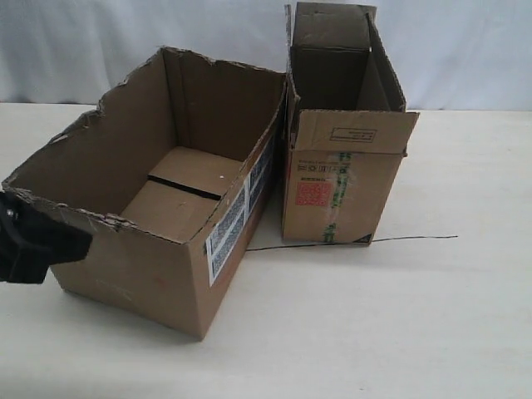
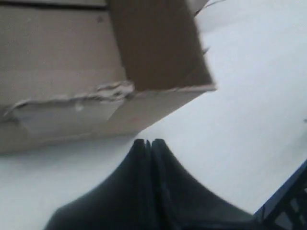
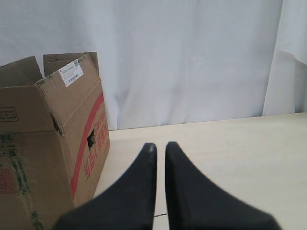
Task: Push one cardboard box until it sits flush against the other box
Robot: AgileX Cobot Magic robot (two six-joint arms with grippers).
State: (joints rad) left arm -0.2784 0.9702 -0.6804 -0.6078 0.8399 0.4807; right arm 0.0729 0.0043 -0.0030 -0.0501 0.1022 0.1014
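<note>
The wide cardboard box (image 1: 158,278) with ragged torn top edges and white barcode labels stands open on the left. My left gripper (image 1: 83,241) is shut and sits at its near left corner; the left wrist view shows its closed tips (image 2: 149,142) just short of the box's torn edge (image 2: 72,72). The other box (image 1: 345,179), narrower and taller with a red square print, stands to the right. The two boxes nearly meet at the back, and a wedge of table shows between them in front. My right gripper (image 3: 160,146) hovers empty, fingers together, beside that tall box (image 3: 48,143).
A thin dark line (image 1: 399,239) runs along the pale table (image 1: 374,332) from under the tall box to the right. A white curtain (image 1: 465,50) hangs behind. A dark grid-like object (image 2: 288,206) shows in the bottom right corner of the left wrist view.
</note>
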